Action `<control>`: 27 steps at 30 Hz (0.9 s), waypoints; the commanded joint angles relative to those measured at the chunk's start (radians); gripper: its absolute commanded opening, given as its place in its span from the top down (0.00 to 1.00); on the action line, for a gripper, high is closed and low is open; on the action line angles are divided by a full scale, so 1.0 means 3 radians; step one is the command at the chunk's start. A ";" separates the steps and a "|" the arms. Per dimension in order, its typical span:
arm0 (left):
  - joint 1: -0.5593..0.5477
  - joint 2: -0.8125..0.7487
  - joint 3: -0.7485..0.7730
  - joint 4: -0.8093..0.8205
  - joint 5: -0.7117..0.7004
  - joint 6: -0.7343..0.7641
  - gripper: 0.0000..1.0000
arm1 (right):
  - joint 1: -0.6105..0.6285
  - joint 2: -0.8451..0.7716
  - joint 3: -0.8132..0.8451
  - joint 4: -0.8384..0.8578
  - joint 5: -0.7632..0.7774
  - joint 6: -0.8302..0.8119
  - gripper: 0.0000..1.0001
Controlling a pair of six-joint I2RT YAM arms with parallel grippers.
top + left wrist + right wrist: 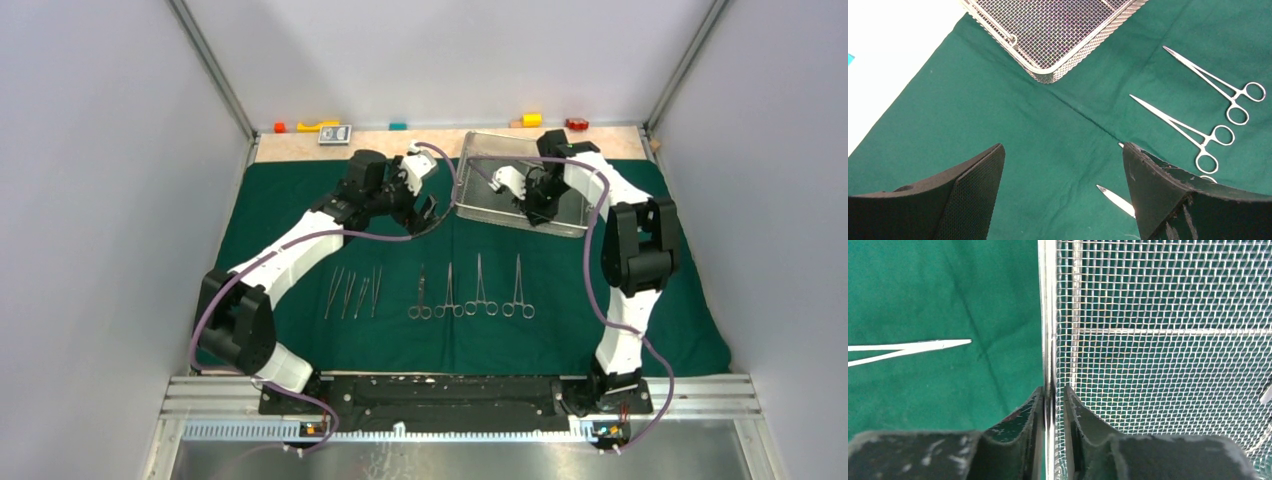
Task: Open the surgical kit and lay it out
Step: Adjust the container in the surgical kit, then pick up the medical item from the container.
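Risk of wire-mesh tray [1049, 315] skewing and rucking green cloth [923, 290] if tugged, right fingers [1018, 425] opening around tray's near rim, left fingers [973, 190] spread idle above cloth.

This is a robotics lab test cell: a left arm [300, 245] and right arm [630, 250] are bolted to an aluminium rail [715, 392] at a table [300, 148] boxed in by grey panels [90, 200] and metal posts [210, 65]. The props look staged: steel instruments [480, 292] and a mesh tray [478, 195] on a green cloth [280, 190], with coloured blocks [531, 119] along the back.
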 commanded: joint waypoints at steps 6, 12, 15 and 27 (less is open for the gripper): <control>0.0021 -0.0029 0.0040 0.0139 -0.0082 0.0050 0.06 | -0.0086 -0.0035 0.0348 0.0261 -0.0366 0.0398 0.47; 0.0037 -0.0053 0.0058 0.0125 -0.0202 0.0051 0.02 | -0.0170 0.0079 0.0786 0.0466 -0.0620 0.0909 0.43; 0.0053 -0.0059 0.0066 0.0121 -0.0234 0.0023 0.01 | -0.0176 0.0329 0.1121 0.0697 -0.0480 0.1171 0.44; 0.0123 0.0032 0.0093 0.0123 -0.0247 -0.0003 0.01 | -0.0149 0.1554 0.2492 0.0912 -0.0068 0.1382 0.46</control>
